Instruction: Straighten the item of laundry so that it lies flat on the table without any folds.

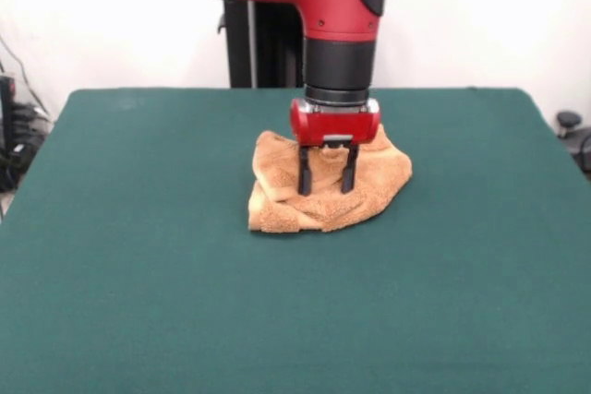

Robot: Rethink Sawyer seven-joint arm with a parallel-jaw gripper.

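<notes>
The orange-tan terry towel [325,193] lies crumpled in a folded heap near the middle of the dark green table [138,256]. Its layers overlap and a thick fold sits at its front left corner. My gripper [327,187] hangs straight down from the red arm, right over the towel's middle. Its two black fingers [304,173] stand apart, open, with their tips down at the towel's top surface. No cloth shows pinched between them. The towel's back edge is hidden behind the gripper body.
The robot's black pedestal [254,43] stands at the table's far side. Cables and dark equipment [14,140] sit off the left edge, and a black knob-like object [568,122] off the right edge.
</notes>
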